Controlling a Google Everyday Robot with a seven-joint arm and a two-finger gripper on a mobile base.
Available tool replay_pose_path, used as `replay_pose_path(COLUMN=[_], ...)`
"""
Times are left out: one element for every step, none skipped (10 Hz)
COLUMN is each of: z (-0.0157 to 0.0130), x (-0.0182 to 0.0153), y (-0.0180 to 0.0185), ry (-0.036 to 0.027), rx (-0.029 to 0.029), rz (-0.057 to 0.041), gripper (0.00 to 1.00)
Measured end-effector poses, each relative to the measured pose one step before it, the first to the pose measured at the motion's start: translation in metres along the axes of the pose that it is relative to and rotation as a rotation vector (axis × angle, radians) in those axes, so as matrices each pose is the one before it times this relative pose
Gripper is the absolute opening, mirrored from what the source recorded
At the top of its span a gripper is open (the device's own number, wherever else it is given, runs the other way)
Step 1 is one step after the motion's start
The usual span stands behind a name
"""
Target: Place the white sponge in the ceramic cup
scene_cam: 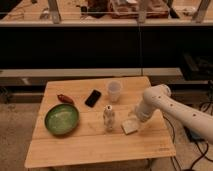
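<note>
The white sponge [129, 126] lies flat on the wooden table [100, 145], right of centre. The ceramic cup [114, 91] stands upright farther back, near the table's middle rear. My gripper [135, 119] is at the end of the white arm that comes in from the right; it is low over the table at the sponge's far right edge, touching or nearly touching it.
A white patterned bottle [108, 118] stands just left of the sponge. A green bowl [62, 119] sits at the left. A black phone [92, 97] and a small reddish-brown object [65, 98] lie behind the bowl. The table's right edge is near the arm.
</note>
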Motion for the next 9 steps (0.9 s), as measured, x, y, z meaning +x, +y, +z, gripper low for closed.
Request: replay_pose_path(z=[0.00122, 0.00135, 0.00076, 0.00241, 0.00290, 0.00258, 0.00414, 0.00320, 0.00267], x=[-0.00152, -0.00164, -0.00087, 0.00134, 0.00162, 0.00196, 0.00280, 0.00216, 0.00206], y=[-0.00093, -0.00032, 0.00155, 0.00261, 0.00184, 0.00111, 0.00120, 0.00026, 0.00063], ry=[-0.00632, -0.00324, -0.00071, -0.00001, 0.00034, 0.00036, -0.00007, -0.00104, 0.00010], rx=[-0.00348, -0.00230, -0.00532, -0.00507, -0.00423, -0.00095, 0.00177, 0.00467, 0.00140], rz=[-0.00209, -0.00251, -0.00158, 0.00477, 0.00504, 0.00572, 0.00600, 0.00439, 0.00355], gripper=[0.65, 0.65, 0.65, 0.65, 0.65, 0.65, 0.65, 0.65, 0.65])
